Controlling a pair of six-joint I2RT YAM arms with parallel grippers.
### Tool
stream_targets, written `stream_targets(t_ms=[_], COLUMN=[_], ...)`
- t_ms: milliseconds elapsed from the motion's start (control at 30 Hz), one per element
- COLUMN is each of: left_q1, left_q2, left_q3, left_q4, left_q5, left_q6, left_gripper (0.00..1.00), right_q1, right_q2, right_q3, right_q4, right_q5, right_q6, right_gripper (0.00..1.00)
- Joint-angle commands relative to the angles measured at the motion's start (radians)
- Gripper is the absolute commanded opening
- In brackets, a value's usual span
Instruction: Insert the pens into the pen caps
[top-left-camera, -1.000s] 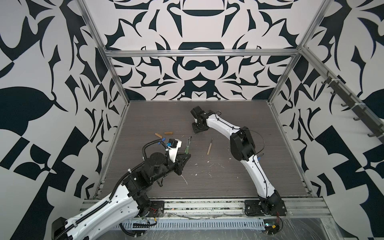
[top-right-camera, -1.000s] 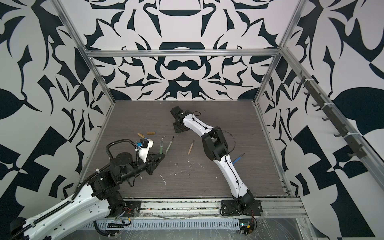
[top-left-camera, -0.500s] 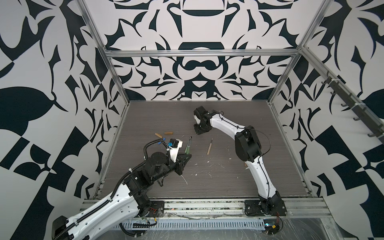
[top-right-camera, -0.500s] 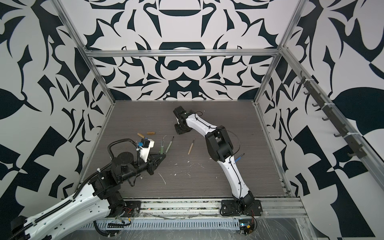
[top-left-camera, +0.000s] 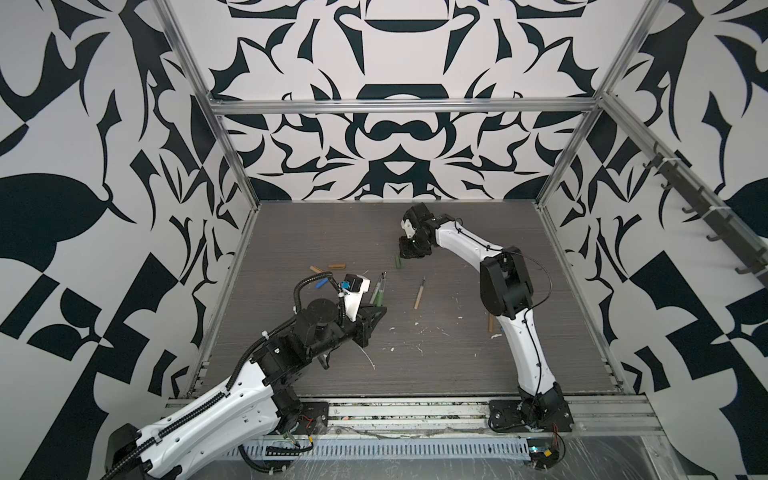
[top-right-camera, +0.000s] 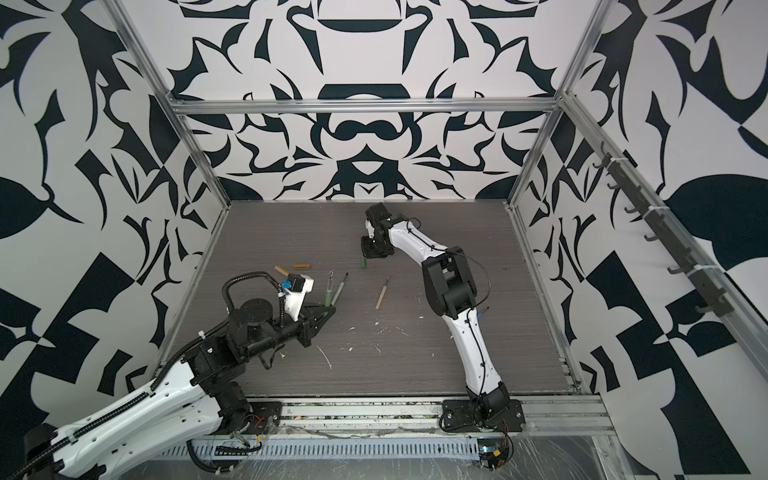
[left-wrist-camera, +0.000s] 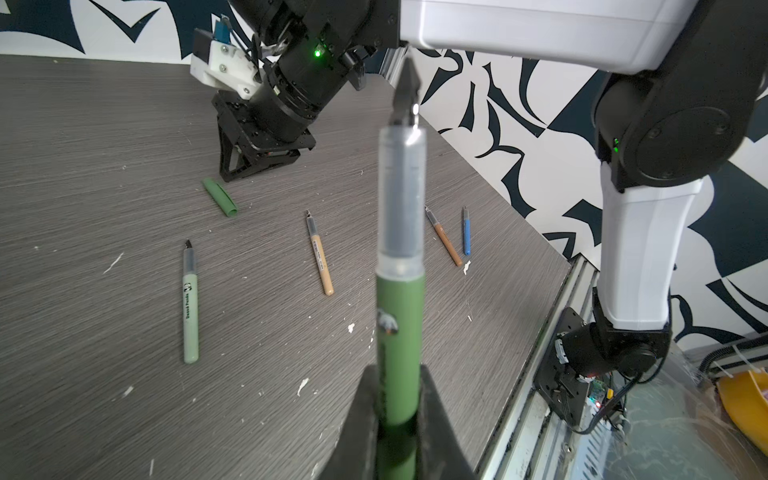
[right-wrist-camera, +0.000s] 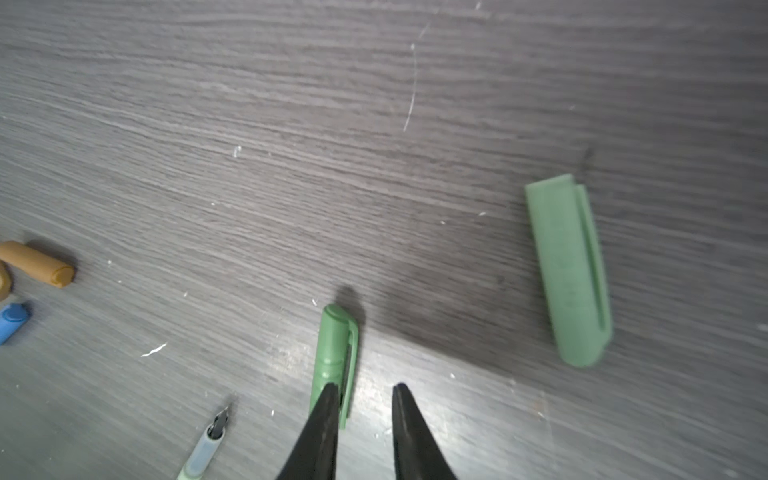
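In both top views we see the left gripper (top-left-camera: 380, 311) low and left of centre, over the table (top-left-camera: 436, 374). Its jaws are clamped on the rear part of the dark green pen (left-wrist-camera: 400, 324). The left wrist view shows the pen standing out between the two fingers (left-wrist-camera: 355, 428), its dark tip free and pointing away from the camera.

Just beside it in a top view lies the pale green pen (top-right-camera: 328, 293), and to the right, near the middle of the frame, the tan pen (top-left-camera: 419, 293). The brown pen (top-left-camera: 491, 323) shows only in part beside the right arm (top-left-camera: 515, 345), right of centre. The blue pen (left-wrist-camera: 466, 232) lies just beside the brown one.

The right gripper (right-wrist-camera: 365, 390) hangs over the upper middle of the table in both top views, pointed down. Its jaws stand apart with bare table in the gap, holding nothing. The green cap (right-wrist-camera: 332, 345) lies flat at one fingertip (right-wrist-camera: 326, 411), which covers its near end — whether they touch we cannot tell. The pale cap (right-wrist-camera: 569, 270) lies apart from it, hidden under the arm in the top views.

A tan cap (top-left-camera: 316, 269), a brown cap (top-left-camera: 337, 265) and a blue cap (top-left-camera: 322, 284) sit close together left of centre — just above the left gripper in the frame.
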Motion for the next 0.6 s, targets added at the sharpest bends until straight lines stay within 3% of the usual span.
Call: stream_targets(t_ms=[0, 300, 567], left_q1=[0.004, 0.004, 0.004], left_q2=[0.008, 0.033, 0.044], left_q3=[0.038, 0.047, 0.043], left_q4=[0.020, 0.032, 0.035], left_q5=[0.020, 0.029, 0.029], left_q6=[0.000, -0.001, -0.002], left_gripper=[0.05, 0.05, 0.05], right_q1=[0.007, 0.006, 0.006], right_q2=[-0.002, 0.017, -0.077], right_q3=[0.053, 0.056, -0.016], right_q4=[-0.005, -0.001, 0.063], right_q5=[-0.029, -0.047, -0.028], right_q6=[0.018, 0.027, 0.055], right_gripper=[0.26, 0.26, 0.24])
